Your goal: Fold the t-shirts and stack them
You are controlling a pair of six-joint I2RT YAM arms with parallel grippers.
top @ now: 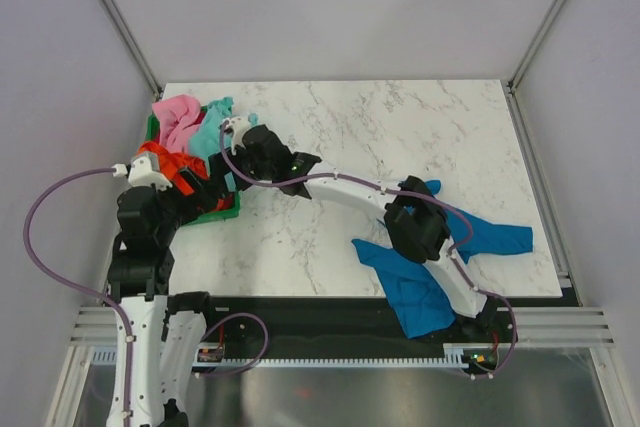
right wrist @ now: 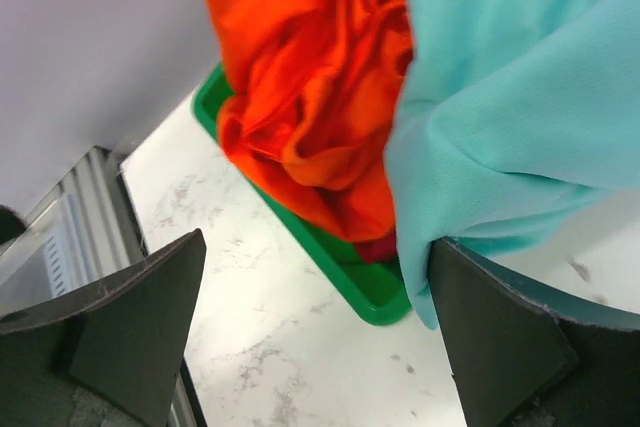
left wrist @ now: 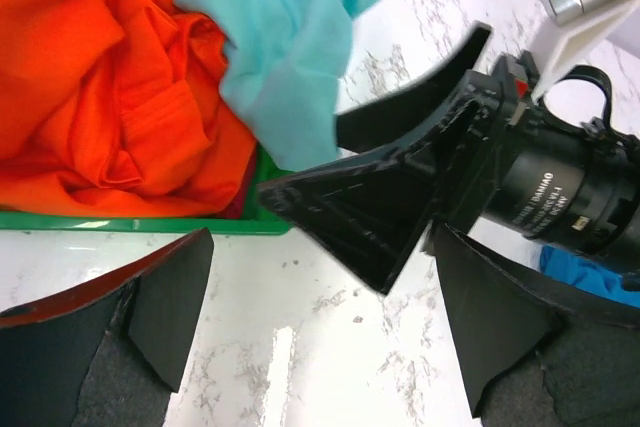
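Note:
A green basket (top: 226, 211) at the table's left holds crumpled t-shirts: pink (top: 180, 117), mint-green (top: 212, 133) and orange-red (top: 176, 163). A bright blue t-shirt (top: 420, 289) lies spread on the table at the front right, partly under my right arm. My right gripper (top: 233, 161) reaches across to the basket's right side and stands open. In the right wrist view the mint-green t-shirt (right wrist: 510, 97) hangs against one of its fingers (right wrist: 500, 337), not pinched. My left gripper (top: 206, 197) is open just in front of the basket, over bare marble (left wrist: 320, 289).
The basket's rim (left wrist: 150, 222) runs right ahead of my left fingers, and my right gripper's black fingers (left wrist: 400, 197) cross in front of them. The basket's corner (right wrist: 372, 289) sits between my right fingers. Grey walls enclose the table on three sides.

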